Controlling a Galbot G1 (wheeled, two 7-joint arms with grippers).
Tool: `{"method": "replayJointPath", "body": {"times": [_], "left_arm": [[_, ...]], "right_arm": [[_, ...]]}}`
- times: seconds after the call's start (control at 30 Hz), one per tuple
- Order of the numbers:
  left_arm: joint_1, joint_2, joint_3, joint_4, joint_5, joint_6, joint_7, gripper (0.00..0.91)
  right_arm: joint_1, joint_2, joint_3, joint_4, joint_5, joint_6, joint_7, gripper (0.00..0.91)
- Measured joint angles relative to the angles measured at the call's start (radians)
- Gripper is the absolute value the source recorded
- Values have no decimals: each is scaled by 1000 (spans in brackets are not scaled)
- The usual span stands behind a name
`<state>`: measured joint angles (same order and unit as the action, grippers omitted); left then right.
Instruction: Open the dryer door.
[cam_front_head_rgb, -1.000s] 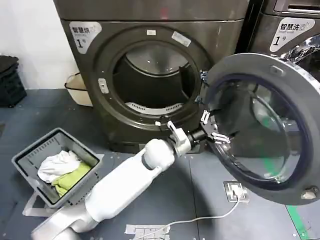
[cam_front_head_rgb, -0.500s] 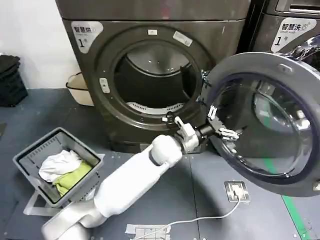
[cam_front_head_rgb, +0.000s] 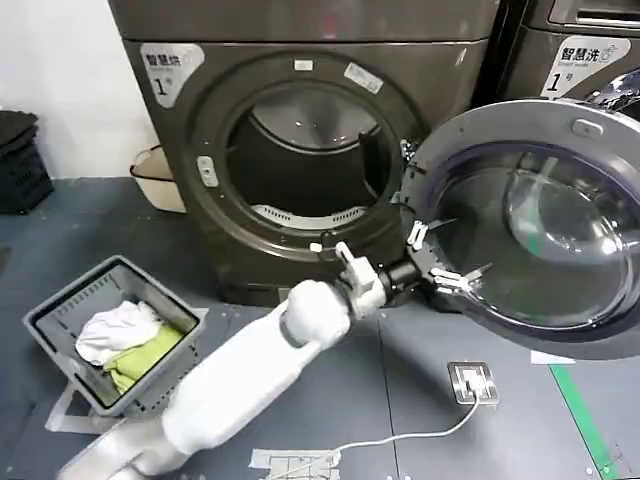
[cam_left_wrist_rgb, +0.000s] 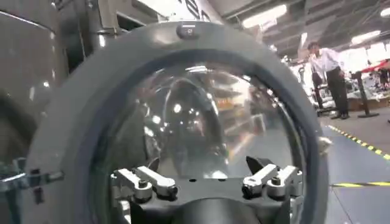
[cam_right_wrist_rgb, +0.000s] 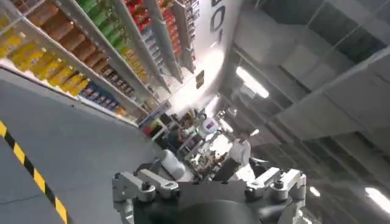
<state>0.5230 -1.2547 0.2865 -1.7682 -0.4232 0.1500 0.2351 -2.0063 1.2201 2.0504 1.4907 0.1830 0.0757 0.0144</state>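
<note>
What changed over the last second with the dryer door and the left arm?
The dryer door has swung further open, rightward and up in the head view, its lower rim no longer near the floor plate. The left gripper, fingers open against the door's inner face, moved slightly right and up in the head view and came back while pushing. The laundry basket and the dryer itself stayed put.

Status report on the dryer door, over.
Left gripper open, at the inner face of the dryer door. Door swung wide, drum exposed. Right gripper open, aimed away. Nothing blocking the door.
</note>
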Motion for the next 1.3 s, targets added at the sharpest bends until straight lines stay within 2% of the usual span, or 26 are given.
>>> {"method": "replayJointPath", "body": {"times": [0.2,0.37,0.53,0.7,0.87,1.07,1.3], "left_arm": [[95,122,-61,-150,-37,56,-39,907],[210,233,-182,-266,-125,146,-79,907],[346,338,-335,-346,-166,239,-172,907],[488,401,-511,-407,-280,341,-315,907],[589,446,-666,-409,-411,436,-467,907],[657,489,-841,-362,-672,587,-708,907],[710,557,-969,-269,-1010,587,-908,907]], "right_arm": [[11,-3,4,2,21,-12,-17,907],[21,7,13,30,41,-63,-33,907],[35,5,19,62,76,-86,-60,907],[45,3,10,69,109,-96,-73,907],[55,1,1,77,136,-91,-87,907],[58,3,-10,85,170,-90,-100,907],[65,-2,-22,87,174,-92,-99,907]]}}
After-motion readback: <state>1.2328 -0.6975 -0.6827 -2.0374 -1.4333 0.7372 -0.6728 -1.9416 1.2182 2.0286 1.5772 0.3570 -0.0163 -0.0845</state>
